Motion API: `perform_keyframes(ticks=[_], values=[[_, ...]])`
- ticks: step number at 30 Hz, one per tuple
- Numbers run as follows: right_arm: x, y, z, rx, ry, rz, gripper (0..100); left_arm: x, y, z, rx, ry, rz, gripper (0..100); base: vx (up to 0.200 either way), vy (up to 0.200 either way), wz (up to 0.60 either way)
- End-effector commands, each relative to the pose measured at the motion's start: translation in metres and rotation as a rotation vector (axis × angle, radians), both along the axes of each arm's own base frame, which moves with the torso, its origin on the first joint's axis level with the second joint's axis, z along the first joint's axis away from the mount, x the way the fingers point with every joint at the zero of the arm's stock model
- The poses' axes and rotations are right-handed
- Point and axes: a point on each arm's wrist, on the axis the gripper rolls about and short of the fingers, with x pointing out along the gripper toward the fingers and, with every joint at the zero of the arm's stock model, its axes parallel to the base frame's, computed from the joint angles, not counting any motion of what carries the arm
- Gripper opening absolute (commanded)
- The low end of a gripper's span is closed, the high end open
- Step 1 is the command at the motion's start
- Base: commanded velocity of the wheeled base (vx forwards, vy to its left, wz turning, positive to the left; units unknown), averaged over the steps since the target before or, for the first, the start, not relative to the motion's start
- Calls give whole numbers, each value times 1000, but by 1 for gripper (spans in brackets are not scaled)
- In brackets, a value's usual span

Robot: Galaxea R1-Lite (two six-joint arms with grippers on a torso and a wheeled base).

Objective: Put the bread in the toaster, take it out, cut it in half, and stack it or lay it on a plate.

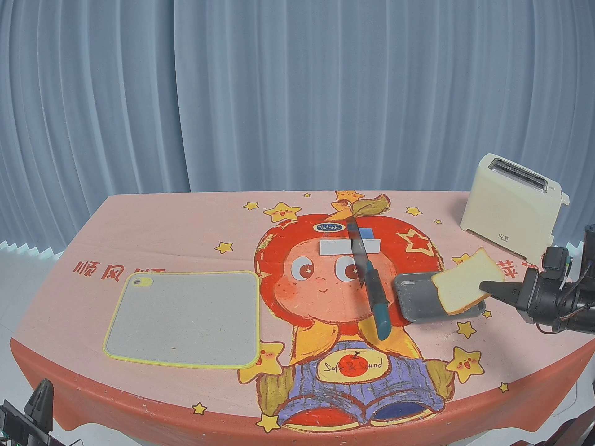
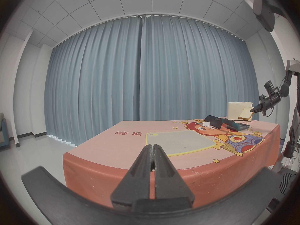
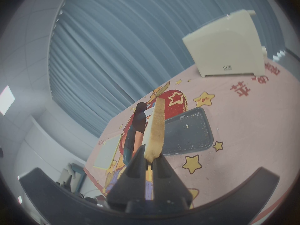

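Right gripper (image 1: pixel 488 287) is clamped on the bread (image 1: pixel 466 280) by one edge, over the tray (image 1: pixel 412 297), with the toaster (image 1: pixel 511 209) close by at 1 o'clock, slot up, on this arm's side.

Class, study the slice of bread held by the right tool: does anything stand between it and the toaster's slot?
Nothing visible does. The bread, pinched in the right tool, is held over the grey tray. The toaster stands beyond it with only tablecloth between, and its top slot is uncovered.
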Motion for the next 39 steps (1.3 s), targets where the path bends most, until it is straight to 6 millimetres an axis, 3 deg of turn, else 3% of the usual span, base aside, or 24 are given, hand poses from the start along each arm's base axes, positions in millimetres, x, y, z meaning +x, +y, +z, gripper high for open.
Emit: perform_keyframes(ticks=[1,15,21,29,39], values=[[-11,-3,7,-46,-84,27,0,0,0,-5,0,1,0,0,0,0,0],[-25,-5,28,-221,-325,122,0,0,0,-5,0,1,0,0,0,0,0],[-21,-4,38,-274,-393,142,0,0,0,-5,0,1,0,0,0,0,0],[-5,5,67,-308,-515,168,0,0,0,-5,0,1,0,0,0,0,0],[7,17,52,-367,-471,214,0,0,0,-5,0,1,0,0,0,0,0]])
